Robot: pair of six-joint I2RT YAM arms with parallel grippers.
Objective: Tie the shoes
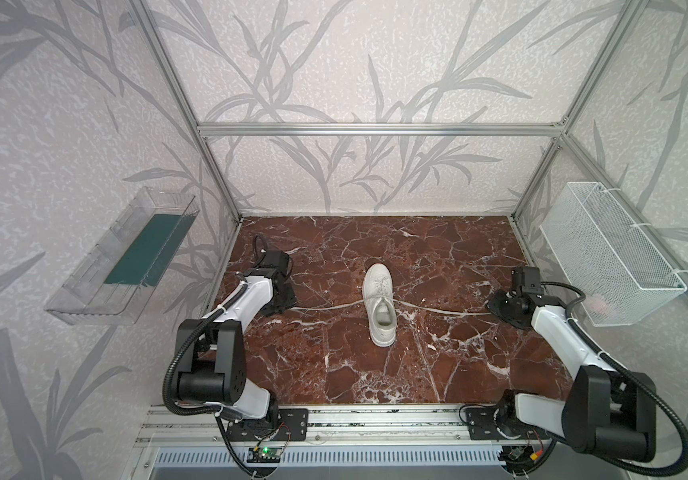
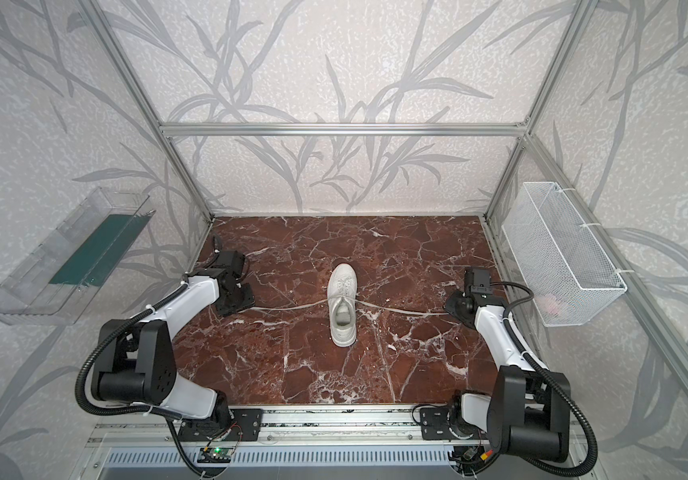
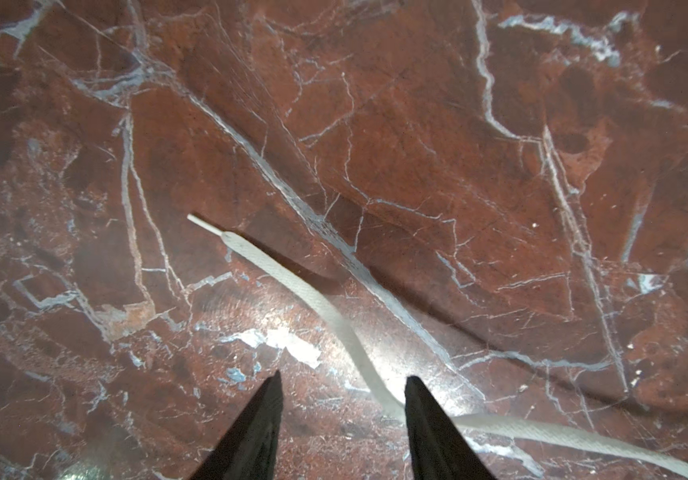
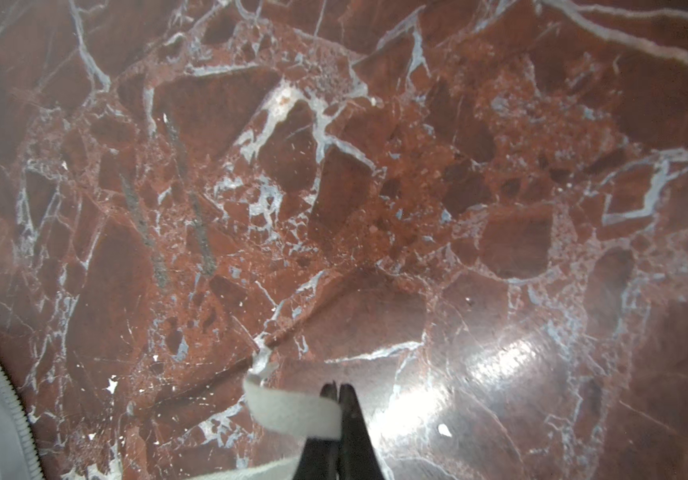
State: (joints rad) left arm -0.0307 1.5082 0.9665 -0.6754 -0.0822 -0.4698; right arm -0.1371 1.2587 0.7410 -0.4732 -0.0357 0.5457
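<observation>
**One sneaker, two laces pulled out to the sides**

In both top views there was one white sneaker (image 1: 379,291) (image 2: 342,291), standing on its sole near the centre of the red marble worktop (image 1: 438,365). Its long axis ran almost vertically in the frame, with the toe toward the upper edge and the heel toward the lower edge, leaning slightly to the right.

Two flat white laces left the sneaker near its opening. The left lace (image 1: 325,308) went toward the left of the frame and the right lace (image 1: 438,309) toward the right, both nearly horizontal.

Two arms were present, one at each side. In the left wrist view the left end effector (image 3: 342,376) had its two fingers clearly apart and gripped nothing. The left lace (image 3: 292,282) was raised off the worktop, passing beside one fingertip. In the right wrist view the right end effector (image 4: 338,388) was fully closed, pinching the right lace (image 4: 292,411) near its end.

One clear tray (image 1: 122,257) hung at middle left and one wire basket (image 1: 608,257) at middle right.
</observation>
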